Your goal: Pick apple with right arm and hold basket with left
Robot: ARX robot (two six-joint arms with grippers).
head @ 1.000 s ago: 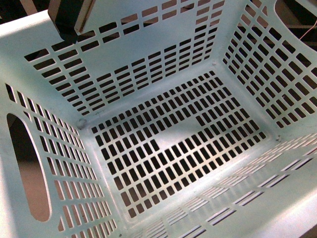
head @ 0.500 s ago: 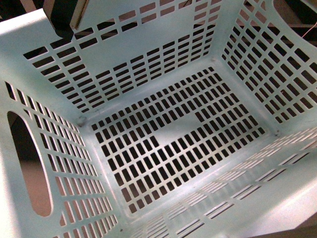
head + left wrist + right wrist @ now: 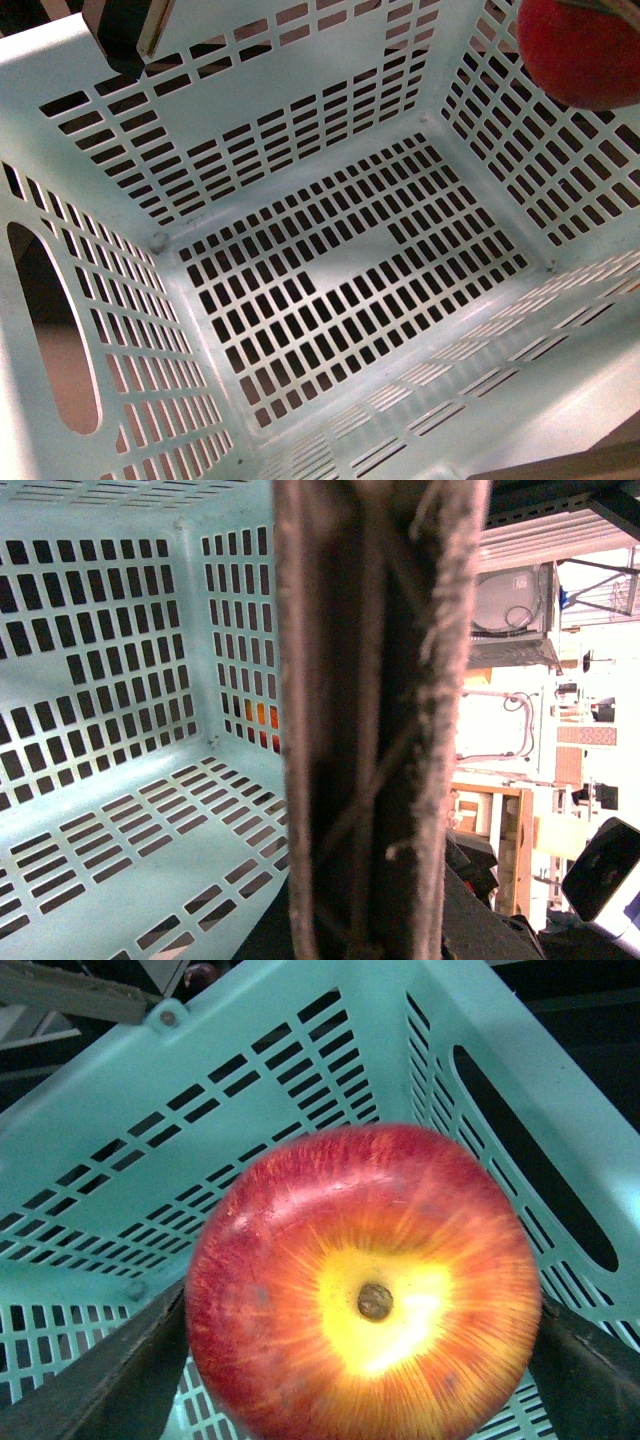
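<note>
Two arms are at work. At far left the left gripper (image 3: pixel 125 35) looks clamped on the handle (image 3: pixel 370 720) of the basket (image 3: pixel 300 130), which sits tilted with its slotted floor bare. At upper right the apple (image 3: pixel 580 50) hangs above the basket's right-hand wall, pinched between the fingers (image 3: pixel 100 1380) of the right gripper (image 3: pixel 365 1360) (stem dimple facing the wrist camera). The likely trouble is that a hold at one end of the handle lets the basket swing. Letting go here could then bounce the apple off the wall, or drop it outside.
</note>
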